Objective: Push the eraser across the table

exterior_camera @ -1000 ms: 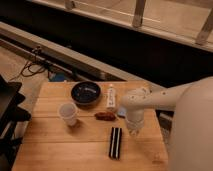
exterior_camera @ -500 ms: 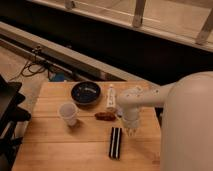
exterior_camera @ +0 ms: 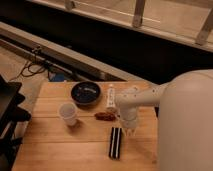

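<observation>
Tool: the tool [exterior_camera: 131, 131] hangs from the white arm [exterior_camera: 142, 98], pointing down over the right half of the worktop [exterior_camera: 60, 146].
Tool state: cannot tell whether it is released or clenched; nothing is visibly grasped.
Eraser: the eraser [exterior_camera: 116, 142] lies flat on the worktop just beside the tool, to its lower left in the camera view. Its long axis runs roughly front to back and the pale stripe faces up. Contact with the tool cannot be confirmed.
Nearby items: a reddish-brown lump [exterior_camera: 105, 116] lies just beyond the eraser's far end. A white tube [exterior_camera: 111, 96] lies behind the lump, beside a dark bowl [exterior_camera: 85, 93]. A white cup [exterior_camera: 68, 113] stands upright, left of the lump.
Worktop: light wooden planks running left to right.
Robot body: a large white housing [exterior_camera: 187, 125] fills the right side of the view.
Room: a dark wall [exterior_camera: 125, 45] runs behind the worktop. Cables [exterior_camera: 35, 67] lie on the floor at left.
</observation>
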{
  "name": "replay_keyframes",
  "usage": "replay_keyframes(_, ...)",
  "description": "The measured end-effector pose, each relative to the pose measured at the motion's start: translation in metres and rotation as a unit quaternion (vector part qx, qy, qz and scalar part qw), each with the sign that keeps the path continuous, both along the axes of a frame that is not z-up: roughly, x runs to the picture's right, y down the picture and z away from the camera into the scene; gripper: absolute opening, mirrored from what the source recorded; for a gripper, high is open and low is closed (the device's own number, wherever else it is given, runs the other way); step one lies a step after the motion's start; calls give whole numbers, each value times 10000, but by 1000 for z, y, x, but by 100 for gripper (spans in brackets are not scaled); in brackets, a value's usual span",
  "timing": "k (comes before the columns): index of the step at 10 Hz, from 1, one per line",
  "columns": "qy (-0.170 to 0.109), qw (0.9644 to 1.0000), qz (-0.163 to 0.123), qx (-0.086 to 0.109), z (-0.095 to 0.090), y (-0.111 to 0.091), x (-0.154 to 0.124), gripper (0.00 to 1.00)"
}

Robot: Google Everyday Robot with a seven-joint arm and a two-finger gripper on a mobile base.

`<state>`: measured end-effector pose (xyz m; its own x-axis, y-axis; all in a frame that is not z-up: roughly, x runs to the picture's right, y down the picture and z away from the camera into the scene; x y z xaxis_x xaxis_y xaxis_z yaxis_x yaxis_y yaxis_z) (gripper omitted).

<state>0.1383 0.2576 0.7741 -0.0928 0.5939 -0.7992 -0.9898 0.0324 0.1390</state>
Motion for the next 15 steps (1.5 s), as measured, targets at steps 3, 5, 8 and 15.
replay_keyframes(3,-7,9999,10,-132,-6,30,2,1)
replay_keyframes(5,-72,9993,40,-368,-4,46,-3,7)
replay_keyframes(8,-252,9983,-77,-521,-4,50,-25,21)
replay_keyframes(15,-715,9946,-459,-600,0,28,-103,0)
